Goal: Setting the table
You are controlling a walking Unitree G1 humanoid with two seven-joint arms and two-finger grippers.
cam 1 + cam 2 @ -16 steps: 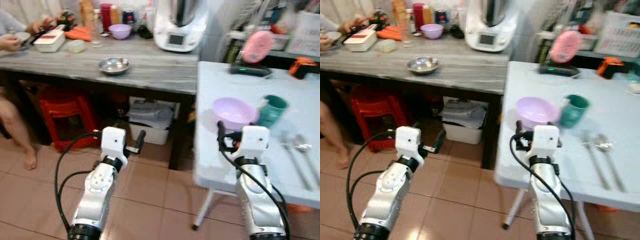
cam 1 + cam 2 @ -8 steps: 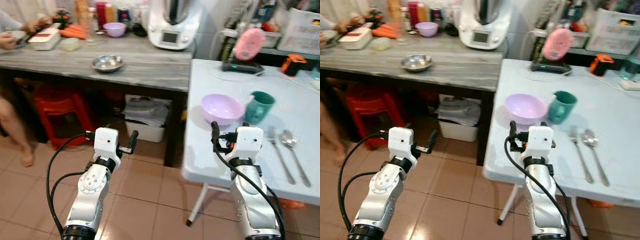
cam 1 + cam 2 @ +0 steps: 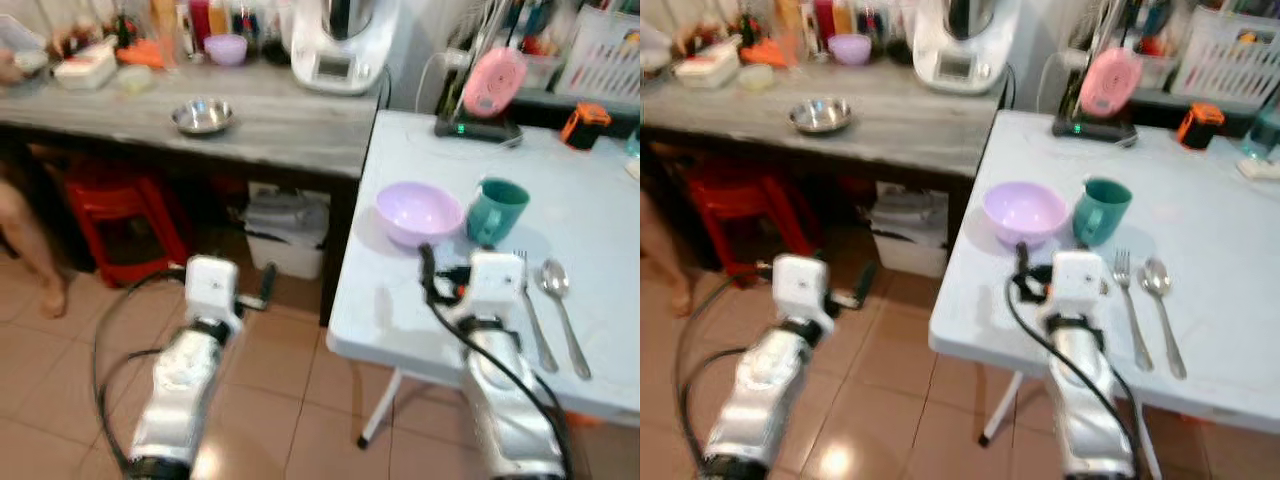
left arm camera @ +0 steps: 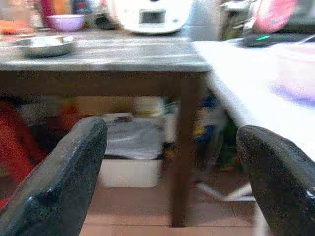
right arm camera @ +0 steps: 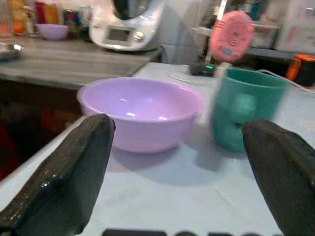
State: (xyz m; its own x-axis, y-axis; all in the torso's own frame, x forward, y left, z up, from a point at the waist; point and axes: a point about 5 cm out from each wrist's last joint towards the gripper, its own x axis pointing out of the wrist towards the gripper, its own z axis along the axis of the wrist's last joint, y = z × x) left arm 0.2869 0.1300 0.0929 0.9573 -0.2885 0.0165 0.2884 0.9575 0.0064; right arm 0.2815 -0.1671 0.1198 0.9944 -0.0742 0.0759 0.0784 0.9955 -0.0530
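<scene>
A lilac bowl (image 3: pixel 418 212) and a teal cup (image 3: pixel 497 210) stand side by side on the white table (image 3: pixel 600 200). To their right lie a fork (image 3: pixel 533 318) and a spoon (image 3: pixel 563 310). My right gripper (image 5: pixel 182 162) hovers open over the table's front edge, pointing at the bowl (image 5: pixel 140 110) and cup (image 5: pixel 246 108), with nothing between its fingers. Off the table's left side, my left gripper (image 4: pixel 172 162) is held open and empty above the tiled floor.
A grey wooden table (image 3: pixel 290 125) adjoins on the left, carrying a steel bowl (image 3: pixel 202 116), a white kitchen machine (image 3: pixel 335 40) and a small purple bowl (image 3: pixel 226 47). Under it are a red stool (image 3: pixel 125 215) and a white bin (image 3: pixel 285 235). A person's leg (image 3: pixel 25 240) shows at far left.
The whole picture has shifted, so the camera has moved: the white table now sits more central. My right gripper is farther right relative to the bowl. The tableware has not moved.
</scene>
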